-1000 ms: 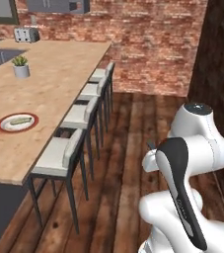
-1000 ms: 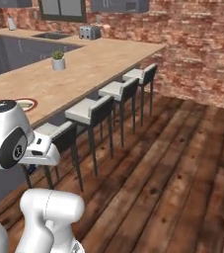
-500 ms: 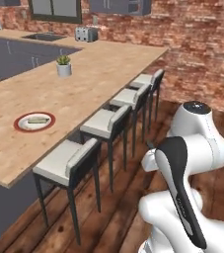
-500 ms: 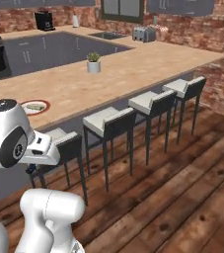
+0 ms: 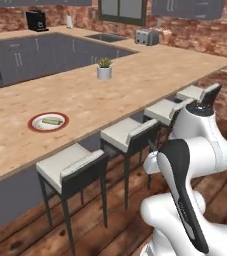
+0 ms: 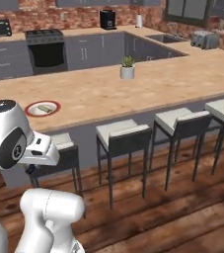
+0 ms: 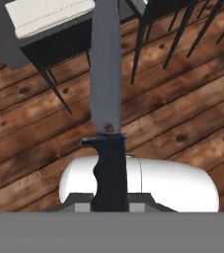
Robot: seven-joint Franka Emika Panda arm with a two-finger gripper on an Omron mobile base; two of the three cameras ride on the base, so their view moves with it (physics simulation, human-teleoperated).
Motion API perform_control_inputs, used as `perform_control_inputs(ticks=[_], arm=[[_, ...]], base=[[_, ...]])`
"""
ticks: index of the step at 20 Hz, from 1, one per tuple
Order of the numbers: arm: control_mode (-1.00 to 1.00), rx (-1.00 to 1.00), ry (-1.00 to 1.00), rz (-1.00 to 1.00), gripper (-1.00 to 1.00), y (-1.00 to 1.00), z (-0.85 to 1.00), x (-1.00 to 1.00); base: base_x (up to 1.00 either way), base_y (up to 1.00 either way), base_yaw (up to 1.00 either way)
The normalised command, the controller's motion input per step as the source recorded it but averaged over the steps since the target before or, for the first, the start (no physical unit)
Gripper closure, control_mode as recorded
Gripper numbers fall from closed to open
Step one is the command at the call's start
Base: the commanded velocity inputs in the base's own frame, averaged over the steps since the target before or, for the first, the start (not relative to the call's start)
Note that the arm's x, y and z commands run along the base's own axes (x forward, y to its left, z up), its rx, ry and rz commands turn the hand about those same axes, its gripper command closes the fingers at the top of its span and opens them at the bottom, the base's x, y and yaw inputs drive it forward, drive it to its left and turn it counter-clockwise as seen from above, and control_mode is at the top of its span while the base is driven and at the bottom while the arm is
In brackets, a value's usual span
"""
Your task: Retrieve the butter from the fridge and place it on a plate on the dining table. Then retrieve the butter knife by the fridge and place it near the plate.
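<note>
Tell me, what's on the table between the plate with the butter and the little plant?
Nothing. In the left base view, only bare wood of the dining table runs from the plate holding the butter to the potted plant.

The dining table (image 5: 135, 85) carries the plate (image 5: 48, 121) with the butter (image 5: 51, 120), and a potted plant (image 5: 104, 68).
</note>
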Motion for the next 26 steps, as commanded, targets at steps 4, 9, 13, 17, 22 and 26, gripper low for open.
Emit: perform_control_inputs(ticks=[4,9,13,17,22,26], arm=[[1.0,0.0,0.0,0.0,1.0,0.0,0.0,0.0],[1.0,0.0,0.0,0.0,1.0,0.0,0.0,0.0],[1.0,0.0,0.0,0.0,1.0,0.0,0.0,0.0],[1.0,0.0,0.0,0.0,1.0,0.0,0.0,0.0],[1.0,0.0,0.0,0.0,1.0,0.0,0.0,0.0],[1.0,0.0,0.0,0.0,1.0,0.0,0.0,0.0]], base=[[0.51,-0.93,0.55],[0.23,-0.54,0.55],[0.19,-0.3,0.52],[0.42,0.09,0.26],[0.67,-0.43,0.03],[0.89,-0.71,0.0]])
